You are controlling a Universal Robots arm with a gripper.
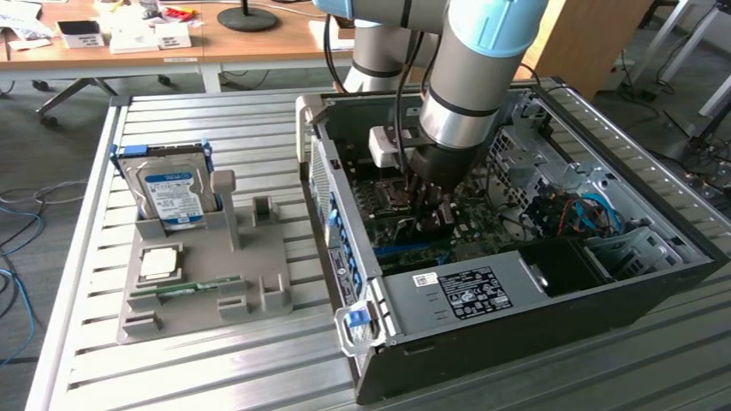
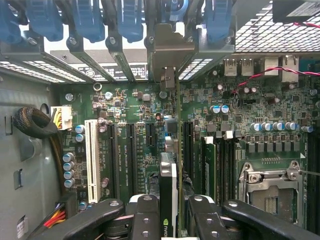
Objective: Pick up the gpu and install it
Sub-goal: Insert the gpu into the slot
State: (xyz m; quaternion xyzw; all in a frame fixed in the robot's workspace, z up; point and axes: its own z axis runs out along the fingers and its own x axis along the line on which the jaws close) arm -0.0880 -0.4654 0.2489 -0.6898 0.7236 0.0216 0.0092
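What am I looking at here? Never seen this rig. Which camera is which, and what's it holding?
It is one robot arm working over an open PC case that lies on a slatted metal table.

The exterior view is a camera off the arm, looking down at the whole scene. The wrist view rides on the arm and looks past the gripper at the motherboard.

The gripper is shut on the gpu, seen edge-on: a thin card held upright over the slots, its silver bracket up at the case's rear openings.

On the exterior view's left sits a grey parts holder with a hard drive standing in it, a memory stick and a square chip.
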